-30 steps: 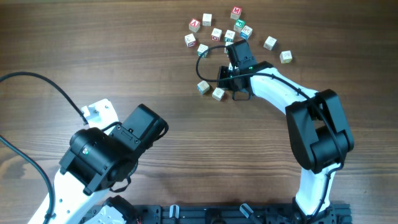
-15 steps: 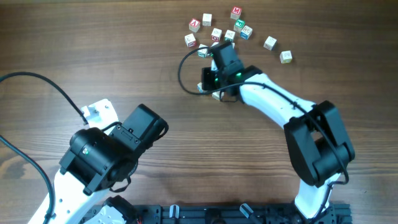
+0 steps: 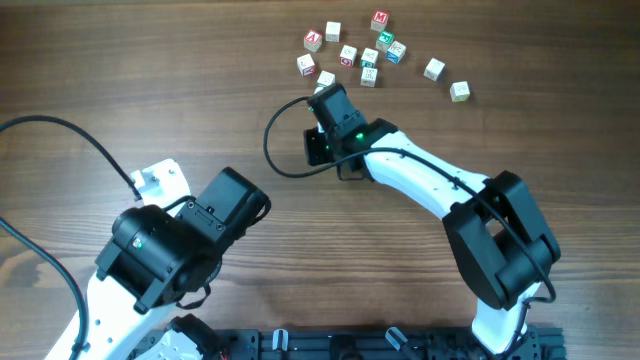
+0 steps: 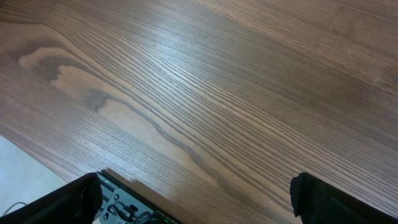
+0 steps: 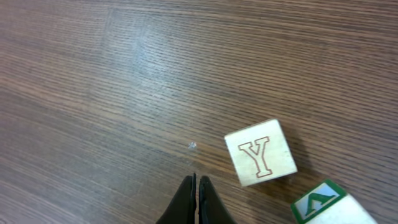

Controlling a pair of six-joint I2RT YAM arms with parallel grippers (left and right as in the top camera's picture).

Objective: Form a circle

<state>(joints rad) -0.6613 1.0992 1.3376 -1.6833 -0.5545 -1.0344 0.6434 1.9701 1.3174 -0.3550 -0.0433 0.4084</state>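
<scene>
**Blocks Lie Loose, No Ring Yet**

Near the front, on the left, sits the left arm [image 3: 170, 250]. It is big and black and white, and it is folded up high. The left gripper [image 4: 196, 190] has its two fingers spread wide apart. Nothing is between them, only the brown wooden table [image 3: 150, 80].

The right arm [image 3: 420, 180] starts at the front right. It reaches far out across the middle of the table. A black cable [image 3: 275, 150] makes a loop on its left side. The right gripper [image 5: 197, 185] has its two fingers pressed together, and it holds nothing. The tips point down at bare wood.

In the right wrist view, a pale Y block [image 5: 260, 152] lies flat just beside the tips, to their right, not touching them. A green block [image 5: 323, 202] peeks in at the corner, close by the Y block.

Farthest away, a bit right of the middle, lie the blocks [image 3: 369, 74]. They are small and pale with coloured letters, and they are scattered in a loose bunch, not a ring. One at the left shows a red A [image 3: 313, 40]. Two blocks [image 3: 459, 91] sit a little apart on the right.
</scene>
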